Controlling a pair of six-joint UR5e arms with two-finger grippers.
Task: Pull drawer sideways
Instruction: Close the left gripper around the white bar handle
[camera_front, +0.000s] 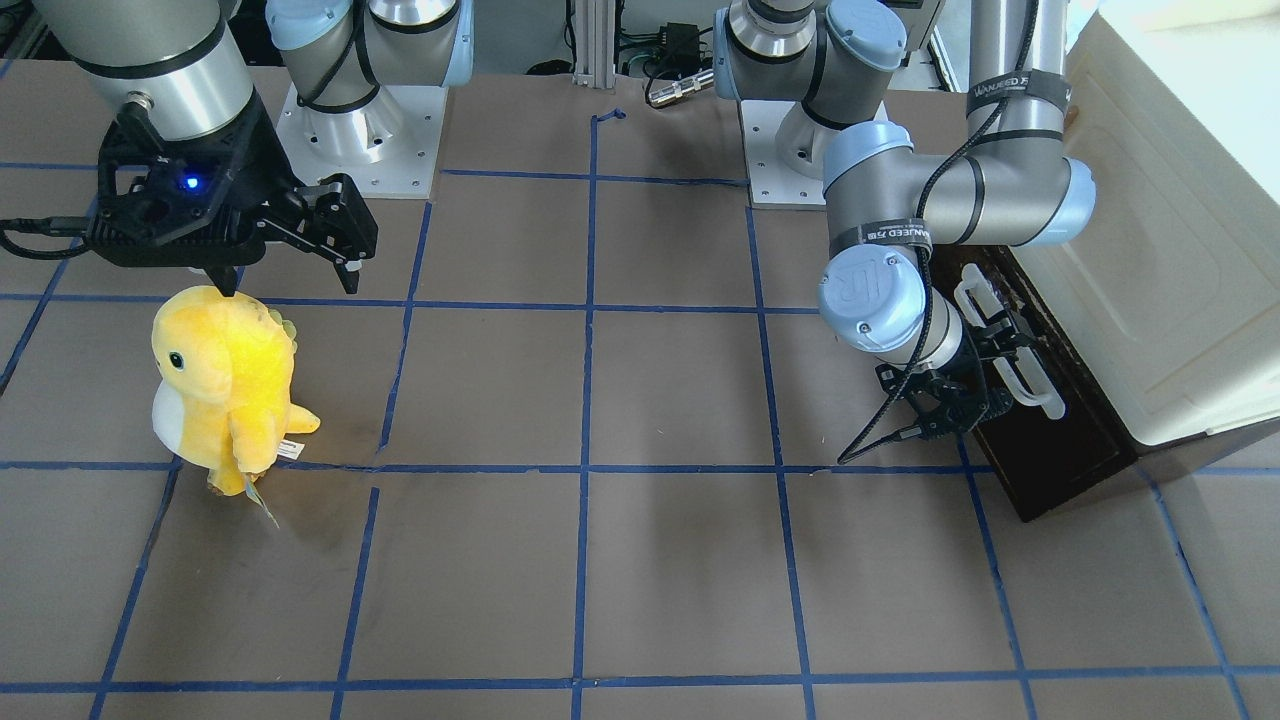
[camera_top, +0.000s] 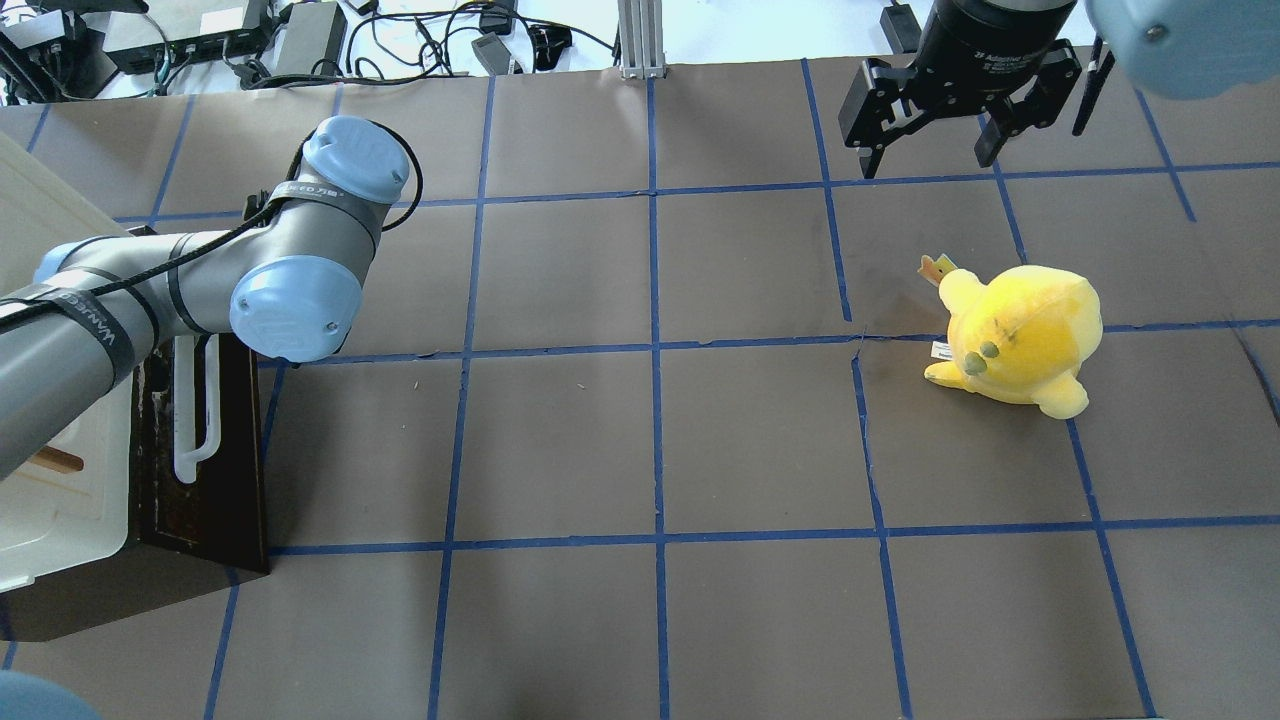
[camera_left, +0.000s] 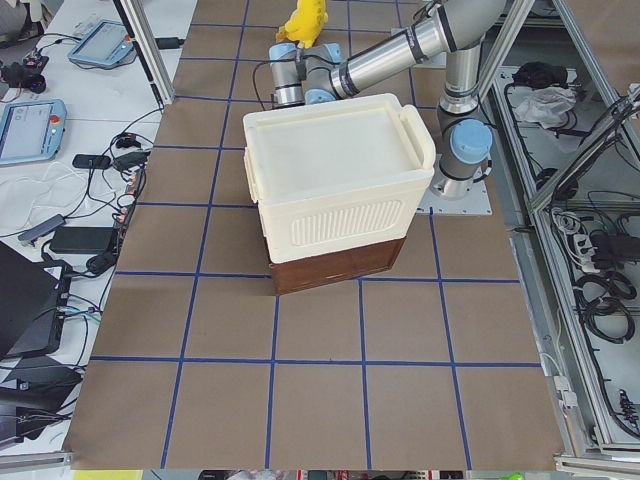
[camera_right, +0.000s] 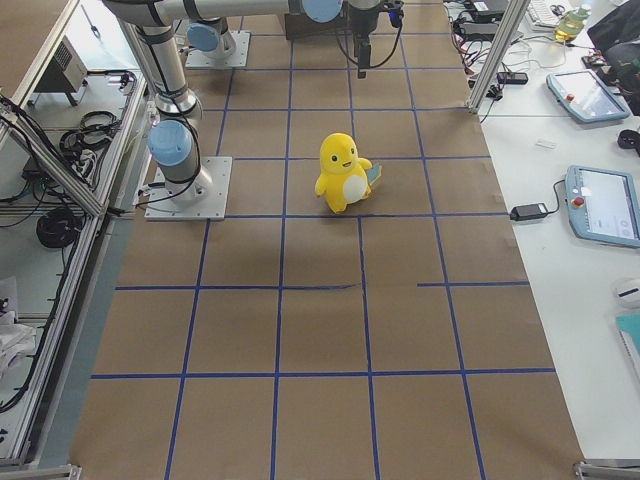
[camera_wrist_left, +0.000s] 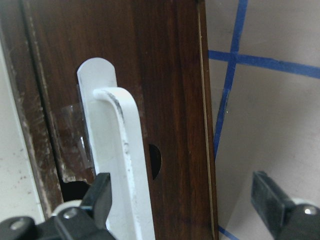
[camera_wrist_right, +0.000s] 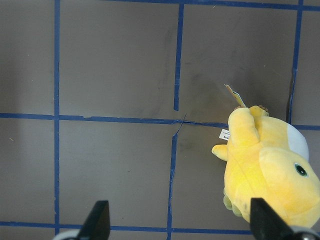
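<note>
Two spread fingers of our left end effector (camera_wrist_left: 182, 200) straddle the white bar handle (camera_wrist_left: 122, 165) of the drawer (camera_top: 205, 450), shut at the table's 9 o'clock edge overhead. We judge closing comes next. Our right end effector (camera_wrist_right: 177, 220) hangs spread, idle.

Silver arms (camera_top: 150, 290), pale blue joint caps, black grippers, seemingly strapped cables
</note>
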